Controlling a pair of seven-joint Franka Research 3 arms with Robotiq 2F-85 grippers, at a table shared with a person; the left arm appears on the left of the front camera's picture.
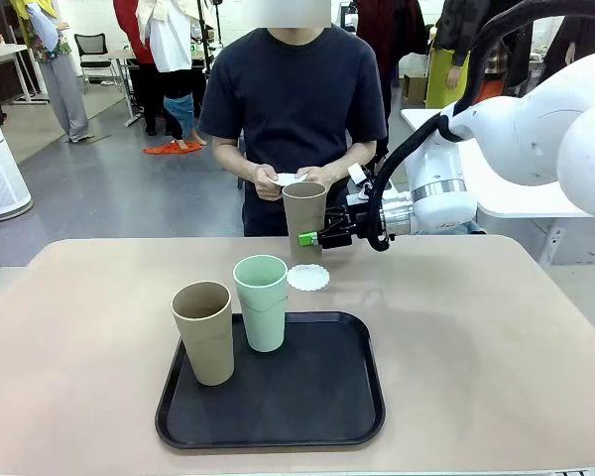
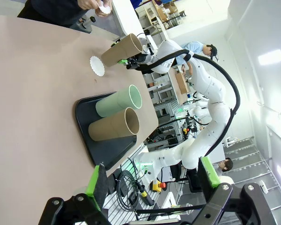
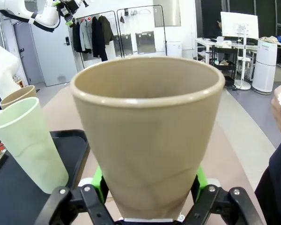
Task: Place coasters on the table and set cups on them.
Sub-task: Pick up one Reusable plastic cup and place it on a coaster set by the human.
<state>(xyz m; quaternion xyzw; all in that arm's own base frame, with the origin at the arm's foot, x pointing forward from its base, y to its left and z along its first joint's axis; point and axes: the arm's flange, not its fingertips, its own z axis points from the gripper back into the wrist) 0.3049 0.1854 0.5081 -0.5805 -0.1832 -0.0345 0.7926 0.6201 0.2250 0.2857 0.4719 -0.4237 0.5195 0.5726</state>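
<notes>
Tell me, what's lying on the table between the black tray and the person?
One white coaster lies there on the bare table, just past the tray, in the front view. The right gripper holds a tan cup close by it.

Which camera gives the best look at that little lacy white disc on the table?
The front view: the coaster lies whole, scalloped edge clear. The left wrist view shows it small and far. In the right wrist view the held cup stands before it.

Room: grey floor, white table right, coat rack.
</notes>
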